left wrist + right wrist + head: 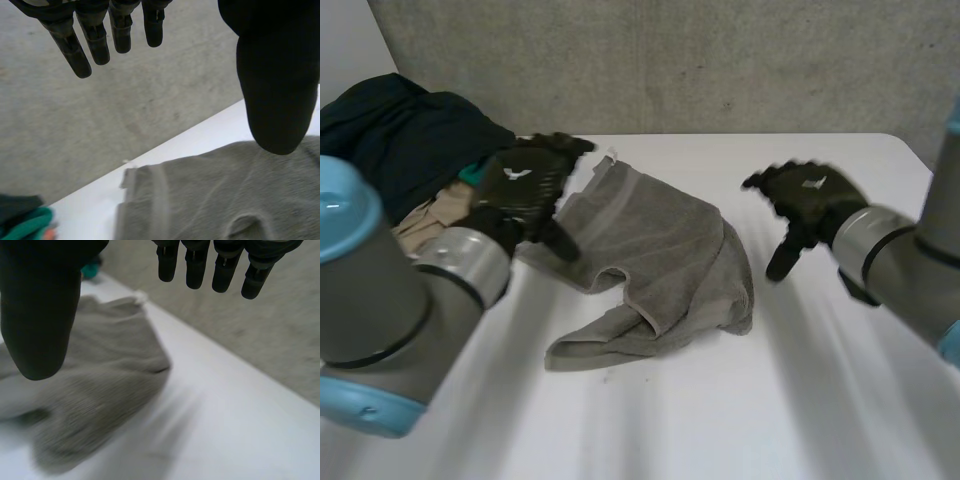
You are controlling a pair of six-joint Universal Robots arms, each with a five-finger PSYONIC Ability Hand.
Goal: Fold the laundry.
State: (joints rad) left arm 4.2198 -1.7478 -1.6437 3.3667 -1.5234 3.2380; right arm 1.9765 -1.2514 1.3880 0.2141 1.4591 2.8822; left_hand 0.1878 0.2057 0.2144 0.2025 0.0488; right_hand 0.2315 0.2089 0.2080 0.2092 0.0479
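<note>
The left hand [525, 185] is open over the far-left part of the grey towel [655, 255]. In its wrist view the fingers [82, 47] are straight and slightly apart, the thumb [272, 90] stands wide of them, and nothing is held between them. The thumb hangs over the cloth; whether its tip touches the cloth cannot be told.

The right hand [810, 200] is open too, above bare table to the right of the towel and apart from it. Its fingers [197, 265] are straight, its thumb [40, 315] is spread away, and it holds nothing.

The towel lies rumpled in the middle of the white table [790, 390]. Its far-left end is fairly flat, with a woven band running across near a corner [160, 200]. Its right side is bunched into a thick fold [100, 390], and a loose flap trails toward the near left.

At the table's far-left edge, just beyond the left hand, sits a pile of laundry. It holds a dark garment [405, 130] on top, a teal piece [27, 222] and a beige piece [425, 222]. A grey concrete wall [720, 60] stands behind the table.
</note>
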